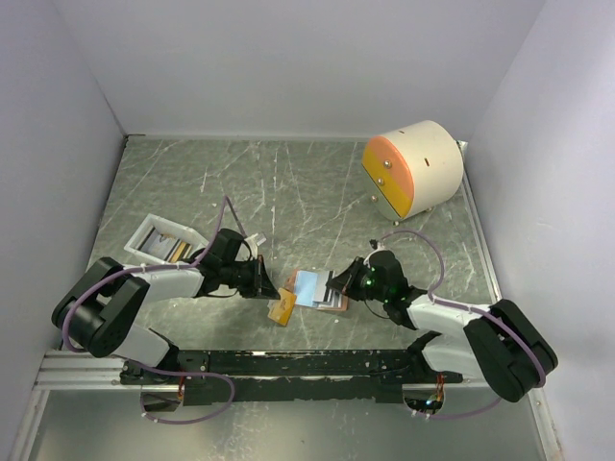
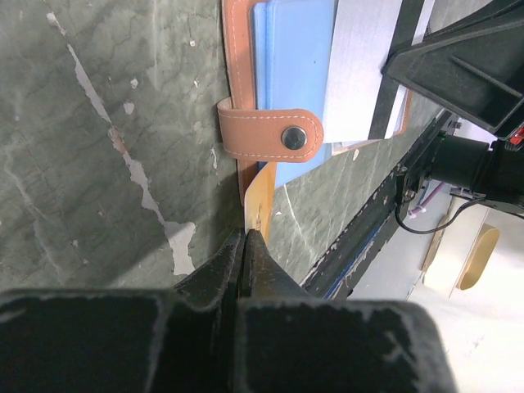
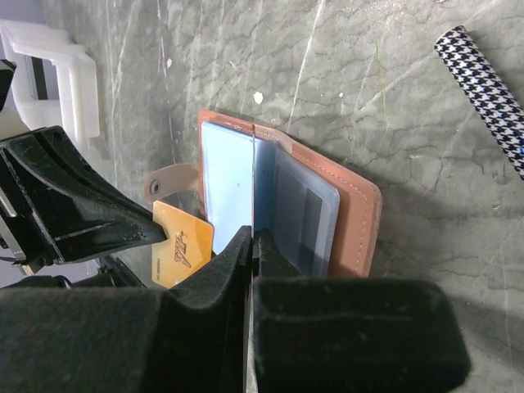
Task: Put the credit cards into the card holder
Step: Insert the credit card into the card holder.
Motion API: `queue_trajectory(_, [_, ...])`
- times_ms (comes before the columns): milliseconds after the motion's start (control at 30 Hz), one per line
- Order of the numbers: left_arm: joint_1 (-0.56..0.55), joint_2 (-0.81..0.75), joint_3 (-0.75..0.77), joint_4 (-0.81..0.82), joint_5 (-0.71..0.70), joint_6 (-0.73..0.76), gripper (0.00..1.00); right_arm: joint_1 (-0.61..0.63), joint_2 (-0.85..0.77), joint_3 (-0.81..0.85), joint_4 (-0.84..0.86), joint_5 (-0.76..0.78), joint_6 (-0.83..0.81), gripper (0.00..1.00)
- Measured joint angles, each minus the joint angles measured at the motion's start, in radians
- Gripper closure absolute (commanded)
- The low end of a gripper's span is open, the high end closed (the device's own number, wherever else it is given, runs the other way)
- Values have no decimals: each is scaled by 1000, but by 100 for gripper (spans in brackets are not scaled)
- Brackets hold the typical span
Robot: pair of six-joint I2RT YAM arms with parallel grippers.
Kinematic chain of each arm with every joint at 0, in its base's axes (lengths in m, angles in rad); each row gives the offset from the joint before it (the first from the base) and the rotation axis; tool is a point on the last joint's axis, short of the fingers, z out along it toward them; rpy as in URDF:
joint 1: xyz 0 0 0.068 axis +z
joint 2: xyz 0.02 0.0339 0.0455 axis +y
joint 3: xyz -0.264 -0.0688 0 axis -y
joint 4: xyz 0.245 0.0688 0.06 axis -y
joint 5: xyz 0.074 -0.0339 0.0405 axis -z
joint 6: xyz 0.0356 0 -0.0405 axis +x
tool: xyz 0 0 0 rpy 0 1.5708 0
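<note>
My left fingers (image 2: 214, 274) pinch a glossy orange-amber plastic card (image 3: 182, 246) beside the snap tab (image 2: 270, 135) of the open salmon leather-like card holder (image 3: 360, 221) on the scuffed grey-green desk (image 1: 288, 192). My right fingers (image 3: 225, 262) press together at its clear sleeves (image 3: 303, 217).

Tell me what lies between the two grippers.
The open card holder, seen in the top view; the left gripper pinches an orange card at its edge, the right gripper a white card with a black stripe.

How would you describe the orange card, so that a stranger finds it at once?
Find the open card holder near the front middle of the table. Just left of it, the left gripper pinches the orange card. It is the only amber piece there; the holder's pages are pale blue.
</note>
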Motion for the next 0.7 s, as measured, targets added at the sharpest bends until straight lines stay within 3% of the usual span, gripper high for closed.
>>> queue_trajectory(700, [0,0,0,-4,-4,0,93,0,29,-66,109,-24,53,100])
